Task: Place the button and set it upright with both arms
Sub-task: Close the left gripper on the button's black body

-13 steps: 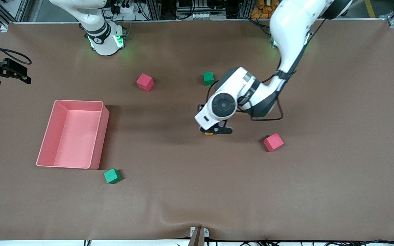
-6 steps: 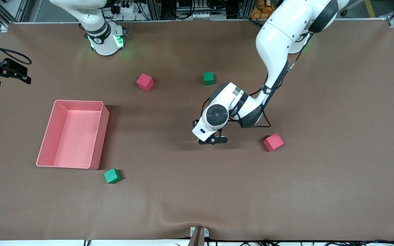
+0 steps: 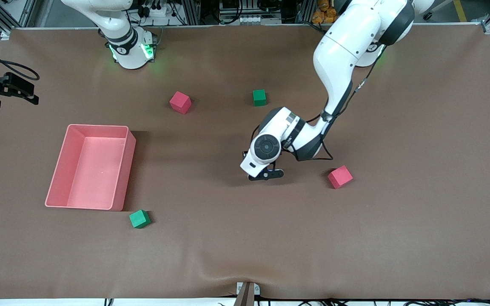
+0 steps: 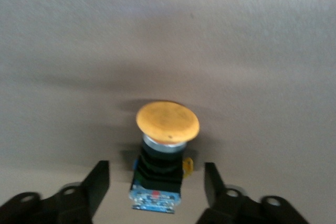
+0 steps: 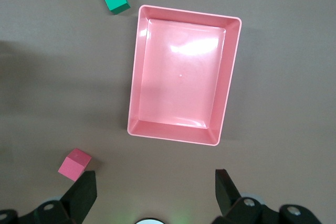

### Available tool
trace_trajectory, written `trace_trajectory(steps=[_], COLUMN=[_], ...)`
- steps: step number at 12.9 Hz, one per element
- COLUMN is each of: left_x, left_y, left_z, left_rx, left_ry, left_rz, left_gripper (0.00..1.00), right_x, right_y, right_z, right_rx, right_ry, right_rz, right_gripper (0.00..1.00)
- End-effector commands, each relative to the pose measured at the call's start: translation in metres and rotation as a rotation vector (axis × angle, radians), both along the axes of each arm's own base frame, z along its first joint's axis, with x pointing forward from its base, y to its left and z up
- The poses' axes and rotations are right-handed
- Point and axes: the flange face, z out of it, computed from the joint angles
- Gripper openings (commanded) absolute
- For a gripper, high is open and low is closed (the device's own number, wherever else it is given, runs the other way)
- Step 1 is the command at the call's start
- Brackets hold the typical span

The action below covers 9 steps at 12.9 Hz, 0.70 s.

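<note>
The button (image 4: 167, 125) shows only in the left wrist view: a round orange cap on a black body with a blue base. It appears to lie on its side on the brown mat, cap pointing away from the gripper. My left gripper (image 4: 156, 184) straddles its body, with a small gap between each finger and the body, so it is open and holds nothing. In the front view the left gripper (image 3: 265, 174) is low on the mat mid-table and the wrist hides the button. My right gripper (image 5: 155, 195) waits open and empty, high over the mat near its base.
A pink bin (image 3: 89, 166) stands toward the right arm's end, also seen as the bin (image 5: 184, 74). A green cube (image 3: 139, 219) lies by its near corner. A pink cube (image 3: 180, 102) and a green cube (image 3: 259, 97) lie farther back. Another pink cube (image 3: 340, 177) sits beside the left gripper.
The left arm has come down onto the button, which its wrist now hides in the front view, and its fingers have narrowed. The right arm has not moved.
</note>
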Motion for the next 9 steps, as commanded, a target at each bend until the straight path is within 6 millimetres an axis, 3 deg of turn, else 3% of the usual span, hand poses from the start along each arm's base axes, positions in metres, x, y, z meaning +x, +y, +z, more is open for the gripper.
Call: trace_trajectory(steps=[1, 3, 7, 9], left_x=[-0.001, -0.001, 0.006, 0.007], left_y=[-0.007, -0.007, -0.001, -0.005], left_z=[-0.001, -0.001, 0.003, 0.022], left_rx=[0.008, 0.006, -0.002, -0.016], left_ry=[-0.014, -0.014, -0.019, -0.041], left_rz=[-0.001, -0.009, -0.018, -0.013], left_gripper=[0.63, 0.39, 0.04, 0.00], right_x=[-0.001, -0.001, -0.001, -0.001], right_y=[-0.002, -0.002, -0.002, -0.002], right_z=[0.002, 0.003, 0.003, 0.003], right_rx=[-0.001, -0.001, -0.001, -0.001], right_ry=[-0.003, -0.004, -0.004, -0.004], right_rz=[0.000, 0.000, 0.000, 0.000], right_gripper=[1.00, 1.00, 1.00, 1.00])
